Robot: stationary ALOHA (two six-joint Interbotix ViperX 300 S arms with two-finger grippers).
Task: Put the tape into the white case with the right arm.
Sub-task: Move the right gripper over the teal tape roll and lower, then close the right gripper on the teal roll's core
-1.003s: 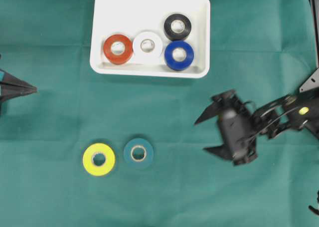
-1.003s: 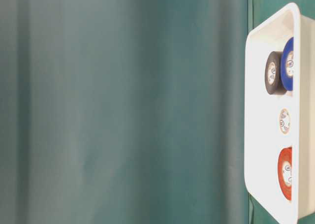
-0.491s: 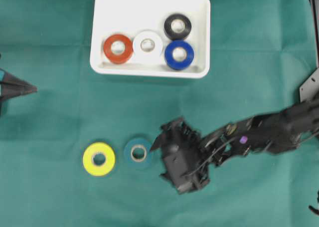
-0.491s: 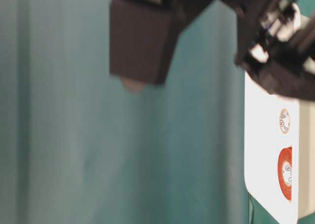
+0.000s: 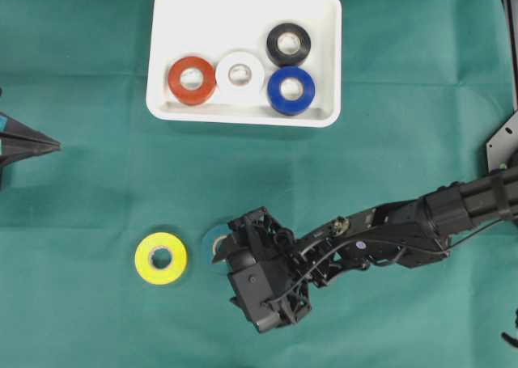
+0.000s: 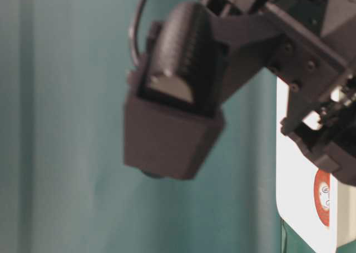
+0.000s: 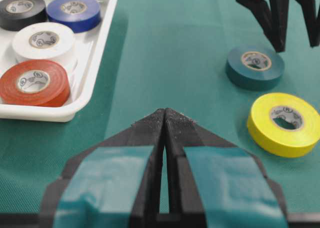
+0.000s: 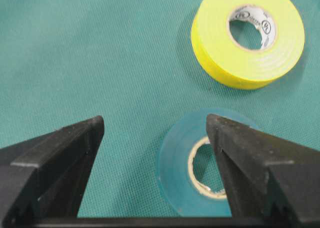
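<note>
A teal tape [image 5: 212, 237] lies flat on the green cloth, and my right gripper [image 5: 227, 276] hangs over it. In the right wrist view this gripper [image 8: 155, 122] is open. One of its fingertips [image 8: 235, 153] is over the hole of the teal tape [image 8: 177, 170], the other over bare cloth. A yellow tape [image 5: 160, 258] lies just left of the teal one. The white case [image 5: 243, 0] at the back holds red, white, black and blue rolls. My left gripper [image 5: 53, 145] rests shut at the left edge, empty.
Green cloth covers the whole table. In the table-level view the right arm's black body [image 6: 178, 114] fills about a third of the picture, with the case's edge [image 6: 295, 208] at the right. The left wrist view shows the right fingers [image 7: 277, 17] above the teal tape [image 7: 254, 66].
The right arm has swept from the right side leftward across the table to above the teal tape, jaws staying open. The left gripper and all rolls have stayed put.
</note>
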